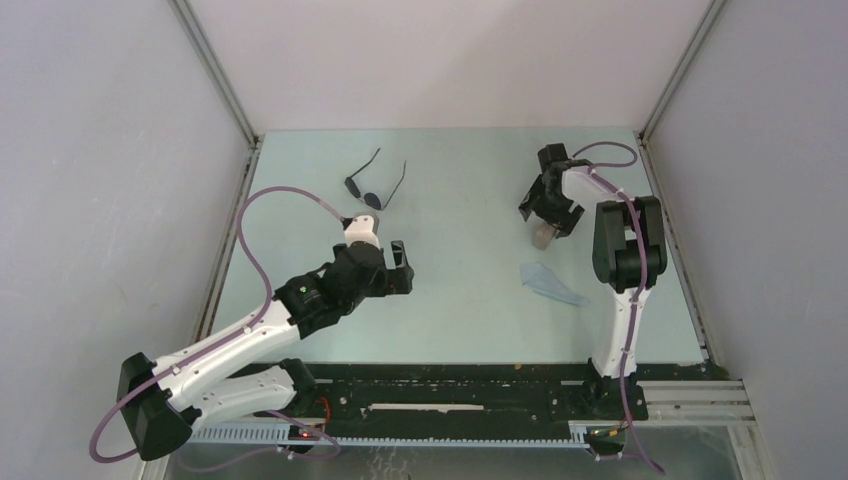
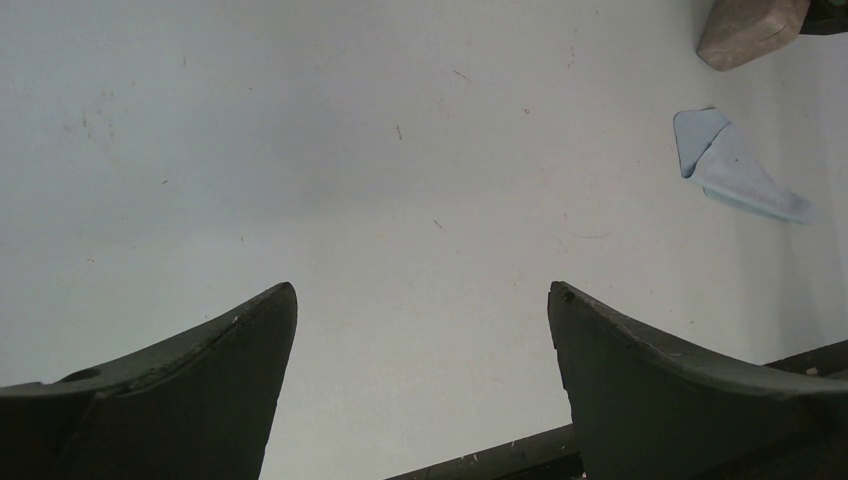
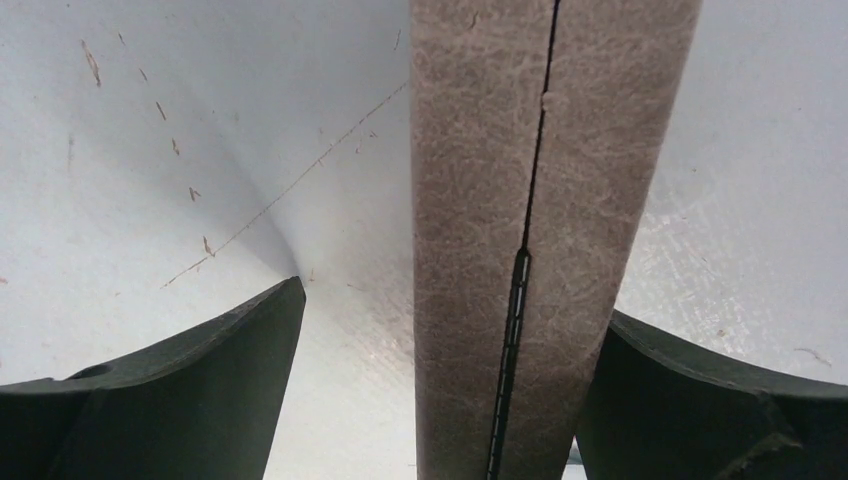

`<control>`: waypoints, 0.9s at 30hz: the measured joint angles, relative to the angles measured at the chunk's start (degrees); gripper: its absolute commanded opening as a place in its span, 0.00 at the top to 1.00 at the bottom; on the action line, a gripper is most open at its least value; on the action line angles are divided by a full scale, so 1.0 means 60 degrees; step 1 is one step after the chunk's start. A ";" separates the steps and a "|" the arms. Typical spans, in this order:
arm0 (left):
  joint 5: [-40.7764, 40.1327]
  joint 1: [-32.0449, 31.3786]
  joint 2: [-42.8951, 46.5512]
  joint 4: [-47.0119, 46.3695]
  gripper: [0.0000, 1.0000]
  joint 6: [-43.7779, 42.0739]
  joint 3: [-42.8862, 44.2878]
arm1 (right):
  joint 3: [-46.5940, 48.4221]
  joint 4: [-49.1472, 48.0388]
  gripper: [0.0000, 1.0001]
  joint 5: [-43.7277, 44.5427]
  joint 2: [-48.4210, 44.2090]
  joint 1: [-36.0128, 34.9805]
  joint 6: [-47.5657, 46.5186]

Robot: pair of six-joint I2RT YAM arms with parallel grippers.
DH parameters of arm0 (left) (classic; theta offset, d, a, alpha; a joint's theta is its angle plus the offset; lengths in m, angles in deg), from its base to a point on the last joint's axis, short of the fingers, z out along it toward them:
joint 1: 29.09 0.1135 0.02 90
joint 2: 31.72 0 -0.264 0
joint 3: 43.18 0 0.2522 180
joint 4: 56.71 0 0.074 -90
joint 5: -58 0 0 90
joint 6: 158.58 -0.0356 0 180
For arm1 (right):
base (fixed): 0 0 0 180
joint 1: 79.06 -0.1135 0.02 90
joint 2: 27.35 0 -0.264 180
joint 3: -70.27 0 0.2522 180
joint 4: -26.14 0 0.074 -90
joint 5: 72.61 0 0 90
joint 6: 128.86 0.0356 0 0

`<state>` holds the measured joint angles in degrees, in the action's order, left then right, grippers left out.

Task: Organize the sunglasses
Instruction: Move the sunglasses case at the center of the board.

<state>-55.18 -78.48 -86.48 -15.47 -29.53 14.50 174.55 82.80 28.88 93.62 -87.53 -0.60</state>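
L tool (image 2: 420, 300); R tool (image 3: 450, 300) prob. against 1 case (image 3: 470, 200); 1 sunglasses (image 1: 372, 190)

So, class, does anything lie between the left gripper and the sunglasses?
Nothing visible does. Only bare table separates the open left gripper from the sunglasses, which lie farther back. The case and the cloth are well off to the right.
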 measured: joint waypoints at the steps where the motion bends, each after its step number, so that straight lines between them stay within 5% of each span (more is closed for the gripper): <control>1: 0.0004 0.0000 0.0000 0.0000 0.00 0.0000 0.0000 | -0.0117 -0.0080 0.00 -0.0106 -0.0084 0.0055 0.0000; 7: 0.0007 0.0000 0.0000 0.0000 0.00 0.0000 0.0000 | -0.0710 -0.0401 0.01 -0.0634 -0.0535 0.0244 -0.0033; 10: 0.0007 0.0000 0.0000 0.0000 0.00 0.0004 0.0000 | -0.1075 -0.0437 0.09 -0.0725 -0.0882 0.0350 -0.0066; 15: 0.0033 0.0000 -0.0029 -0.0011 0.00 0.0004 0.0000 | -0.1453 -0.0499 0.38 -0.0769 -0.1548 0.0521 -0.0149; 21: 0.0157 0.0000 -0.0160 -0.0062 0.00 0.0004 0.0000 | -0.1479 -0.0630 1.00 -0.0729 -0.1803 0.0525 -0.0299; 27: 0.0026 0.0000 -0.0175 -0.0047 0.00 0.0000 0.0000 | -0.1585 -0.0772 1.00 -0.1162 -0.1898 0.0280 -0.0477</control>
<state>-55.02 -78.48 -87.53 -15.75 -29.53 14.50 165.05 78.16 21.90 82.23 -85.85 -3.47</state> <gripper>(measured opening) 0.996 0.410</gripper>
